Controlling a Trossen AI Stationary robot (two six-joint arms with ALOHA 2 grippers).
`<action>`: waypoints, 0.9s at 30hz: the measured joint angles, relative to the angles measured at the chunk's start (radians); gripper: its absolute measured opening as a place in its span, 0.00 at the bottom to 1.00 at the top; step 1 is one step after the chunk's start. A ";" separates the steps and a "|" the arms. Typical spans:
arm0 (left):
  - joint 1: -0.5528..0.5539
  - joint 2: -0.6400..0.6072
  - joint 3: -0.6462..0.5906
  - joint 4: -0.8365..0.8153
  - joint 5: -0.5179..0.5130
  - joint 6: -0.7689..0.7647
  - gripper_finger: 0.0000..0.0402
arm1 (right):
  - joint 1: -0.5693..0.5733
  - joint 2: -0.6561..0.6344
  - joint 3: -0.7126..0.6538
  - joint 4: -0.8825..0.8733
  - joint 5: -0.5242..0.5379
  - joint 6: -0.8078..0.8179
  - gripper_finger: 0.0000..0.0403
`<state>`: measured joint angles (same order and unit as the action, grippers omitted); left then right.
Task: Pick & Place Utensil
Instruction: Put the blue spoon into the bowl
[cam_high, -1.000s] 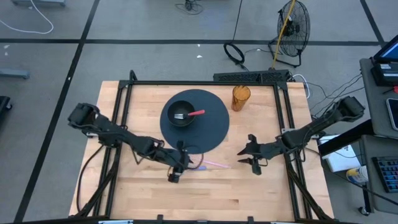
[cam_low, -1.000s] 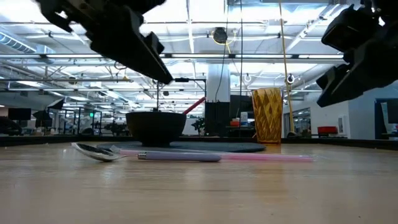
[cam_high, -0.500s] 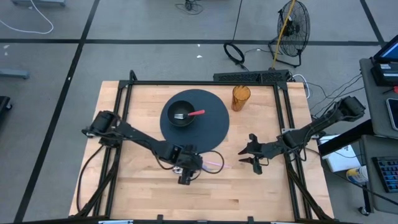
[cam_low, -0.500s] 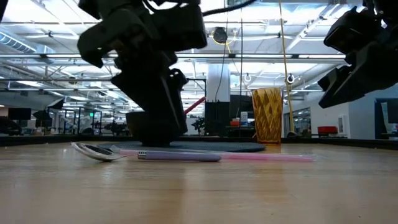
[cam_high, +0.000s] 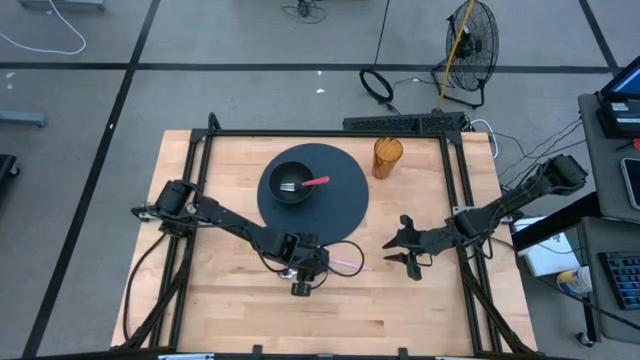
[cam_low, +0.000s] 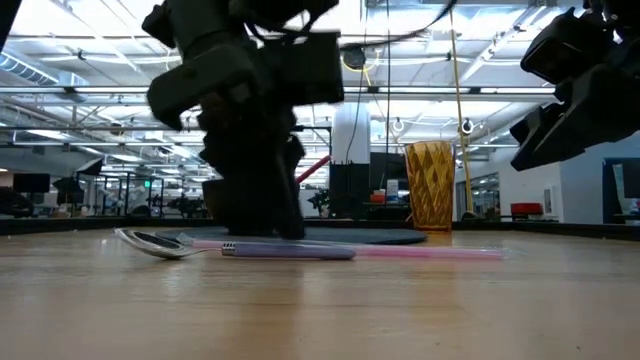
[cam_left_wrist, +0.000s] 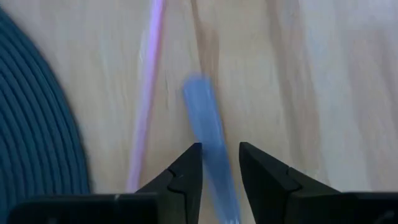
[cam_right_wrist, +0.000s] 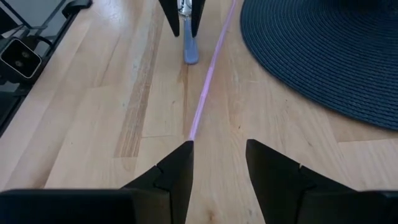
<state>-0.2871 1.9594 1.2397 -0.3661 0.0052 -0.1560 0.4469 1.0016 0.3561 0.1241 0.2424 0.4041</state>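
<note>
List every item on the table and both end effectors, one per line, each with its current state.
Left end effector: open, fingers either side of the spoon handle, low at the table.
Right end effector: open, idle over bare wood.
Spoon: flat on the table, blue handle.
Pink utensil: flat on the table beside the spoon.
Bowl: upright on the mat, holding a red-handled fork.
Mat: flat.
Cup: upright.

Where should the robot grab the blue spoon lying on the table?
Best by the flat blue handle of the spoon, from straight above. It lies flat on the table, and the left gripper already has a finger on each side. The bowl end is wide and curved, so likely harder to pinch.
</note>
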 joint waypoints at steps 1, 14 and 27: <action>0.001 0.004 -0.001 -0.010 0.004 -0.002 0.27 | 0.000 0.000 0.000 0.004 0.000 -0.001 0.35; 0.011 0.027 0.001 -0.053 0.012 -0.015 0.38 | 0.000 0.000 0.000 0.030 0.000 -0.020 0.35; 0.033 0.027 0.001 -0.069 0.017 -0.026 0.11 | 0.000 0.000 0.000 0.030 0.000 -0.020 0.35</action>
<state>-0.2541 1.9869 1.2404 -0.4347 0.0219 -0.1819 0.4469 1.0016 0.3561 0.1543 0.2428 0.3843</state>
